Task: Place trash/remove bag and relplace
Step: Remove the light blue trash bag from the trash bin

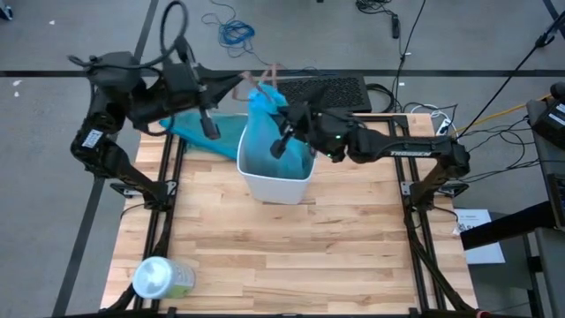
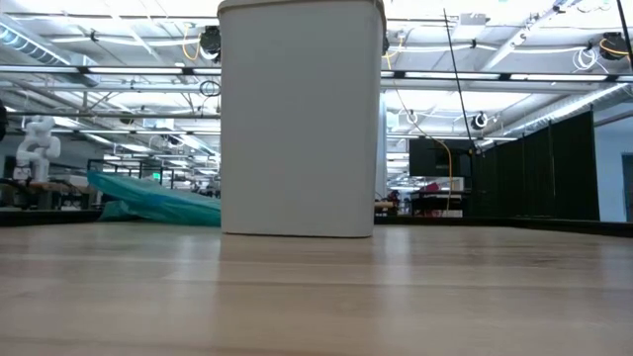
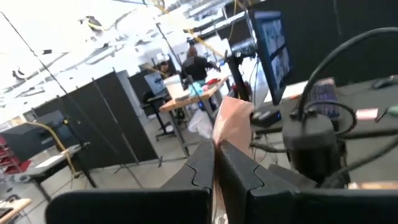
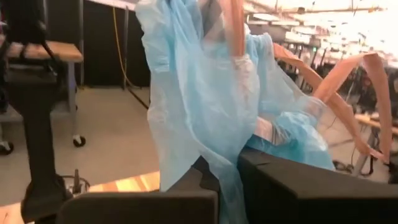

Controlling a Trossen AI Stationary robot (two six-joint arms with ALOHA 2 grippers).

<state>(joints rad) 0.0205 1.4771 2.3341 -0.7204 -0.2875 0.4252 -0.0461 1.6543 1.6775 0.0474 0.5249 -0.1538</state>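
white bin blocks table's far middle, teal bag beside; near table open except container.

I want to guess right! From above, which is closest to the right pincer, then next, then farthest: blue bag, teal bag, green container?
From the right pincer:
1. Blue bag, pinched in it, over the white bin.
2. Teal bag, left of the bin.
3. Green container, near-left table corner.

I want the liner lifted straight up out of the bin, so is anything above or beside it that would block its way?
Nothing visible blocks it. The right gripper is shut on the light-blue bag, gathered above the white bin. The left gripper pinches its pinkish drawstring beside it.
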